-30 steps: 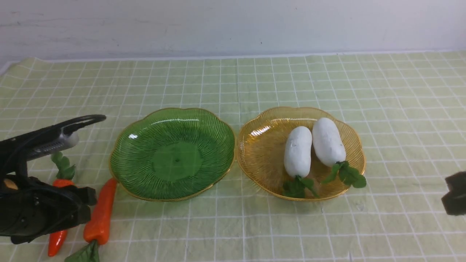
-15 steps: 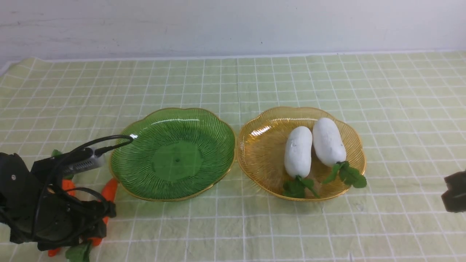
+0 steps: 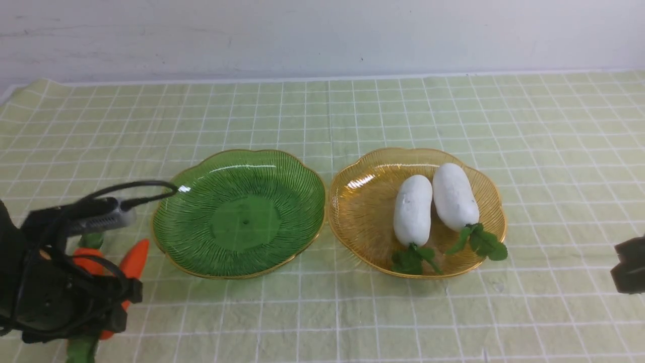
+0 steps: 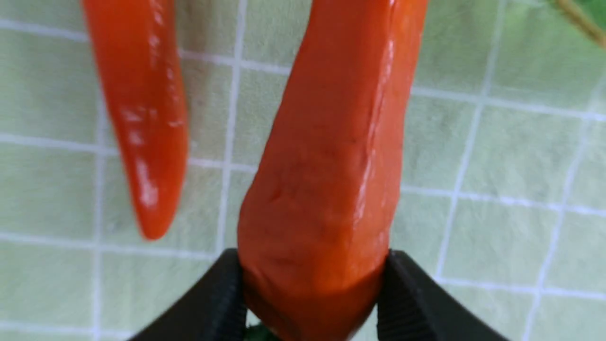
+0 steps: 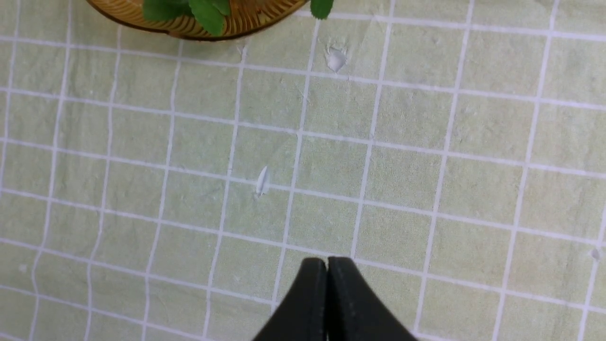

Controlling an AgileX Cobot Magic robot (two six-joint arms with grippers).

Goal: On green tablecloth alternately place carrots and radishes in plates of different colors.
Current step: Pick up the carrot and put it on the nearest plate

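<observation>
**gridcloth_fan:** so what changed in the last second?

**me:** Front view first. My left arm (image 3: pixel 50 292) was hanging higher a second ago, and now it's dropped right over the two carrots. The carrot (image 3: pixel 135 257) that lay with its tip against the rim of the green plate (image 3: pixel 242 222) has pulled clear of the rim. Its tip looks tilted up (can't swear it's fully off the cloth). The other carrot (image 3: pixel 86 262) is half hidden behind my arm. Both radishes (image 3: pixel 413 209) sit side by side in the amber plate (image 3: pixel 363 212), same as before, and the green plate has nothing in it.

**gridcloth_fan:** and you've actually got hold of it?

**me:** Left wrist view says yes. My left gripper (image 4: pixel 312 293) is pinching the thick end of that carrot, with a jaw pressed to each side. The other carrot lies just beside it on the green tablecloth (image 4: pixel 497 166). In the right wrist view my right gripper (image 5: pixel 326 274) is pressed together with nothing in it, above bare cloth near the amber plate's edge. So I'd say the radishes are done and the grab is made. What's left is carrying this carrot into the green plate, then the second one.
</observation>
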